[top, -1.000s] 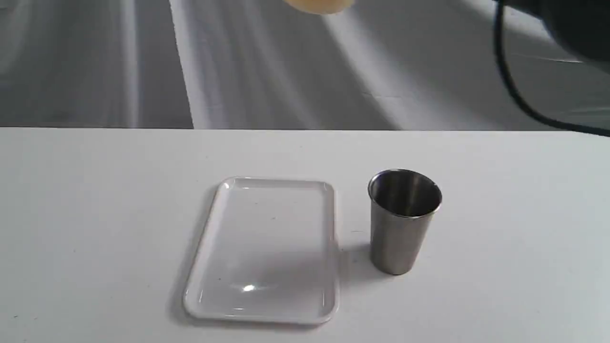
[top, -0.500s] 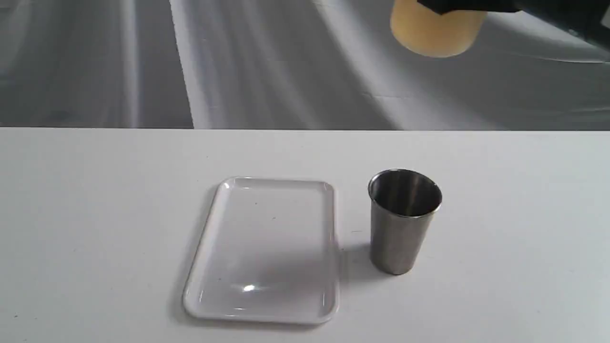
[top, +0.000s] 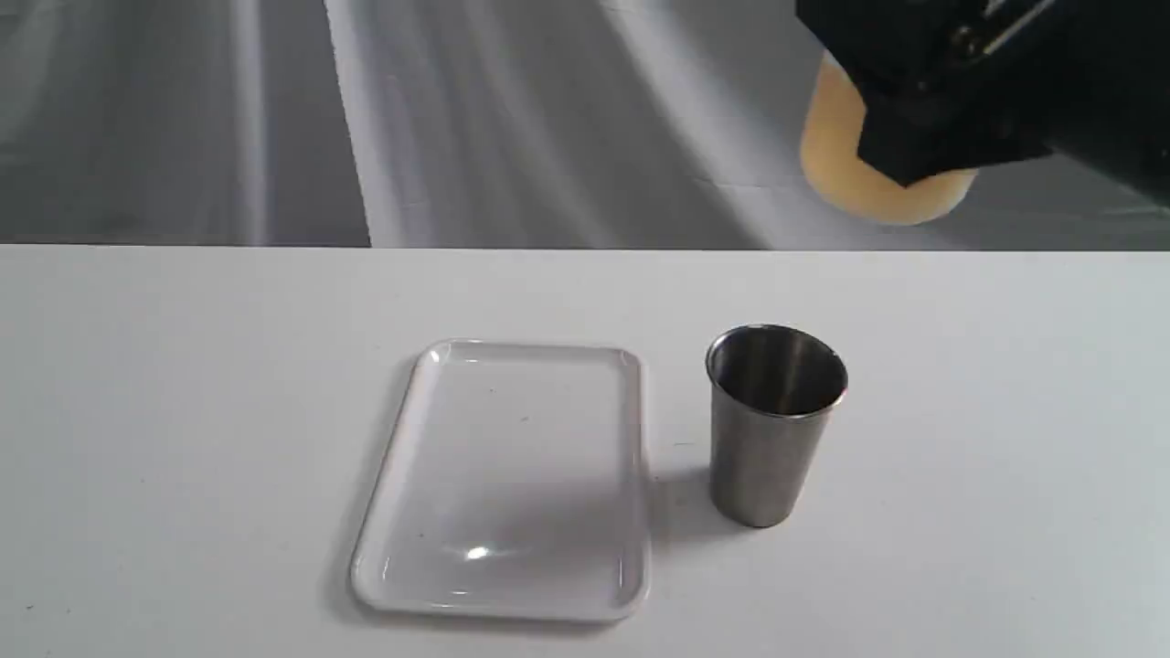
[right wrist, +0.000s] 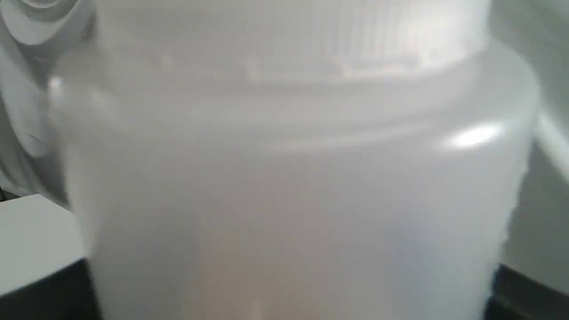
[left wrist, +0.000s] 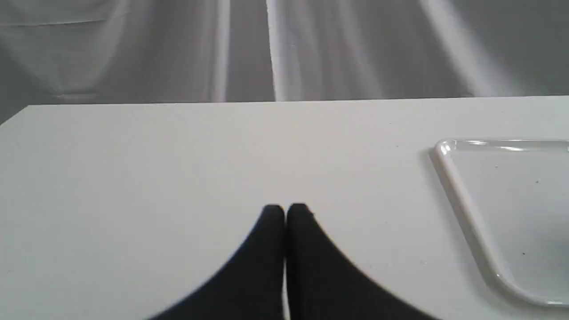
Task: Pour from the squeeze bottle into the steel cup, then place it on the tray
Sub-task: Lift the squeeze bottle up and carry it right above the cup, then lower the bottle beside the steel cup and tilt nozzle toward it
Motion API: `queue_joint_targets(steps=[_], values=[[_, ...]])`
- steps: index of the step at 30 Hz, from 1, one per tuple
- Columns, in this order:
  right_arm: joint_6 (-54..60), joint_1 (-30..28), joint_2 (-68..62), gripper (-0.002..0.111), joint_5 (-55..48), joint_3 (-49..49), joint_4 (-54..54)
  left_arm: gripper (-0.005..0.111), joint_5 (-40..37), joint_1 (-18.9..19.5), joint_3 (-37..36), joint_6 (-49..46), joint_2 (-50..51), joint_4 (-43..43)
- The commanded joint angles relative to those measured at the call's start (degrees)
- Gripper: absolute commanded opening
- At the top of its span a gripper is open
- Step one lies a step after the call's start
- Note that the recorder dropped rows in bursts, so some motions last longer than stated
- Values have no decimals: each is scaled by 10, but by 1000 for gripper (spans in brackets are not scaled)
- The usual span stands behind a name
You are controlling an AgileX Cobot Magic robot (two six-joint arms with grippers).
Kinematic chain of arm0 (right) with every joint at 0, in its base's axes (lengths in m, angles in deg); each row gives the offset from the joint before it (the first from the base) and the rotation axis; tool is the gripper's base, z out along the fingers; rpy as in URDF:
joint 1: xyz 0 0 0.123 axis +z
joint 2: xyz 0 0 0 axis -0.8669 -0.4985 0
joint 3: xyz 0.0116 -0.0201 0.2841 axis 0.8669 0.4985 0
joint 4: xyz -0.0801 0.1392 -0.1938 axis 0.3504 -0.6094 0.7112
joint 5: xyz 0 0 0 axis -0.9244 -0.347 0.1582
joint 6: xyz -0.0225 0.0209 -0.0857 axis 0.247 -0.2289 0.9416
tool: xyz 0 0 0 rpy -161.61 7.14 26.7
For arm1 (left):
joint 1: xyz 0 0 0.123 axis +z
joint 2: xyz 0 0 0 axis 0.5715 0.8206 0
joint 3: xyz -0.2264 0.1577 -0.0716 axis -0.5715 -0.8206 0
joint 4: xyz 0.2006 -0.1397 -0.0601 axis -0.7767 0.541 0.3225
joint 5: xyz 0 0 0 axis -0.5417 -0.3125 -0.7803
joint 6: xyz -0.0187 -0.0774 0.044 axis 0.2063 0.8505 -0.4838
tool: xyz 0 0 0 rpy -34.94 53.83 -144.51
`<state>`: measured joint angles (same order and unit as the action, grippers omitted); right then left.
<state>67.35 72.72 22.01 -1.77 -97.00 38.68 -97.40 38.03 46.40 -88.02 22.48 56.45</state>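
The squeeze bottle (top: 836,160) hangs in the air at the upper right, above and behind the steel cup (top: 763,457); only its lower part with amber liquid shows. My right gripper (top: 919,128) is shut on the bottle and covers most of it. In the right wrist view the frosted bottle (right wrist: 284,178) fills the picture, and a dark finger (right wrist: 49,298) shows at its side. The cup stands upright on the table, just right of the white tray (top: 512,475), which holds nothing. My left gripper (left wrist: 285,213) is shut over bare table beside the tray (left wrist: 462,209).
The white table (top: 183,411) runs the full width, with its far edge against a grey draped backdrop (top: 457,119). The right arm's black body fills the upper right corner.
The bottle in my right gripper has moved right and down, from the top edge near the middle to the upper right above the cup. Cup and tray have not moved.
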Motion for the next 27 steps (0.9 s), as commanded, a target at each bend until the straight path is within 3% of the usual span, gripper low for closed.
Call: queue_joint_targets(steps=[1, 27], values=[[30, -2, 23, 0, 23, 25, -34, 0, 4, -5, -3, 1, -1, 0], [45, -128, 55, 0, 6, 81, -12, 0, 4, -5, -3, 1, -1, 0]])
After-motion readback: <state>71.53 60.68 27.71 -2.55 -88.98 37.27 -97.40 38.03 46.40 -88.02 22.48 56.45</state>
